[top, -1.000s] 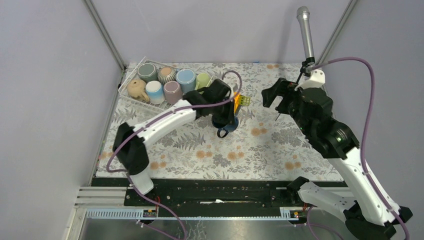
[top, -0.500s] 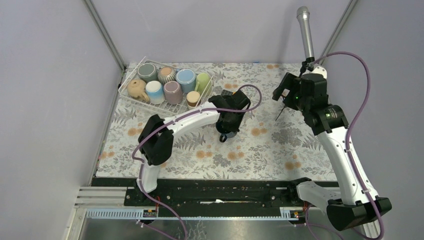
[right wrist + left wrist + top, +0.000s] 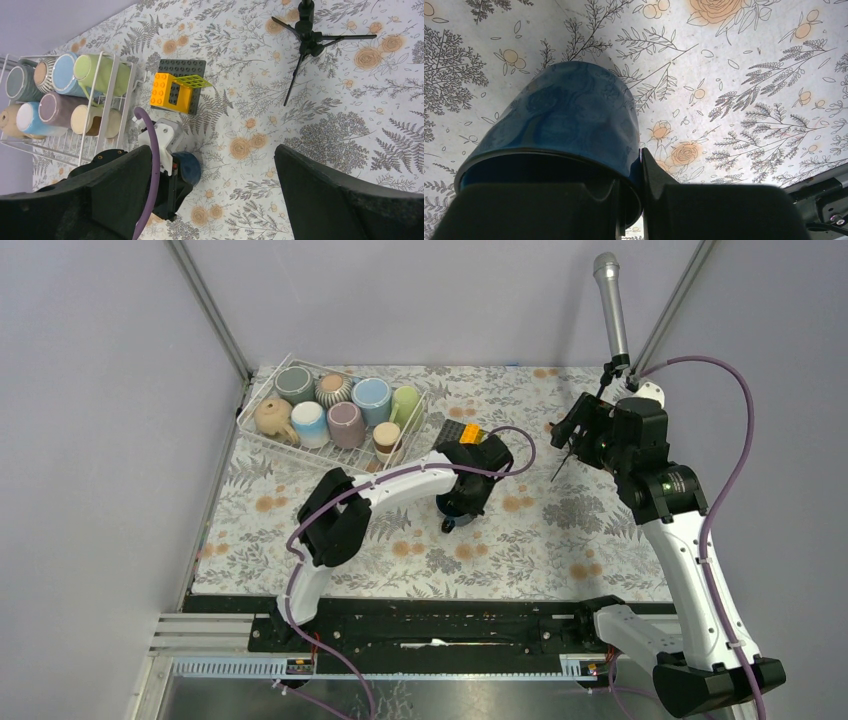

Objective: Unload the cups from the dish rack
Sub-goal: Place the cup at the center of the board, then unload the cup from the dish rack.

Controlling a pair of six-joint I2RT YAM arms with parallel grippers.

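My left gripper (image 3: 464, 492) is shut on the navy mug (image 3: 458, 508), low over the flowered cloth to the right of the dish rack. In the left wrist view one finger is inside the mug (image 3: 559, 125) and one outside, pinching its wall at the rim (image 3: 630, 200). I cannot tell whether the mug touches the cloth. The dish rack (image 3: 258, 436) at the back left holds several mugs: grey (image 3: 294, 384), ribbed (image 3: 333, 389), light blue (image 3: 371, 396), pale green (image 3: 404, 402), tan (image 3: 272, 417), mauve (image 3: 345, 423). My right gripper (image 3: 568, 434) is open and empty, high over the right side (image 3: 214, 150).
A dark grey studded plate with a yellow block (image 3: 470, 433) and a green block (image 3: 194, 80) lies just right of the rack. A microphone (image 3: 610, 300) on a small black tripod (image 3: 310, 42) stands at the back right. Metal frame posts rise at both back corners.
My left arm has lowered the navy mug toward the cloth, uncovering the block plate. My right gripper has drawn back to the right.
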